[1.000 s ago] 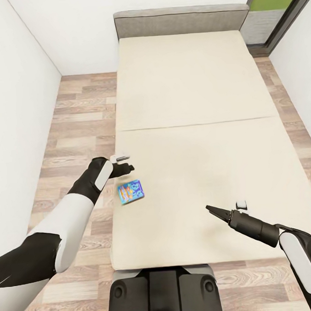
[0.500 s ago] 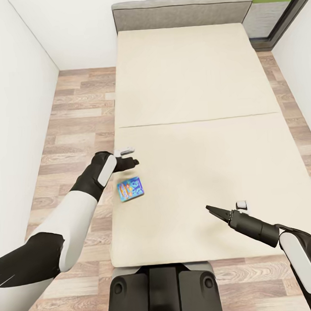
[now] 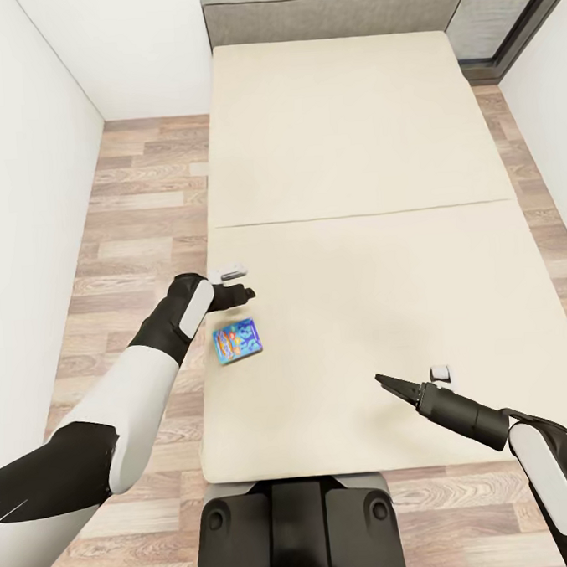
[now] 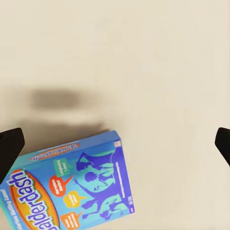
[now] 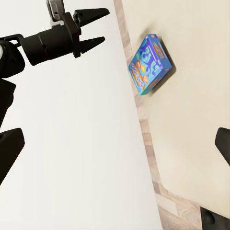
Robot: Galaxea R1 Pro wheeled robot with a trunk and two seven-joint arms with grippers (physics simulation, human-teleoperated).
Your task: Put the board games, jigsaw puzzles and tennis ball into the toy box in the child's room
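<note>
A small blue board game lies flat near the left edge of the bed, on the beige mattress. My left gripper hovers open just beyond the box, toward the headboard. The left wrist view looks down on the box, with my left gripper spread wide above it. My right gripper is open over the mattress's near right part, apart from the box. From the right wrist view I see the box and the left gripper with its fingers apart.
A white wall runs along the left, with a strip of wood-plank floor between it and the bed. The grey headboard closes the far end. A window frame stands at the far right. My base sits at the bed's foot.
The whole view has shifted, so the camera moved nearer the bed. My left gripper has edged slightly toward the bed's middle. The box and the right arm have not moved.
</note>
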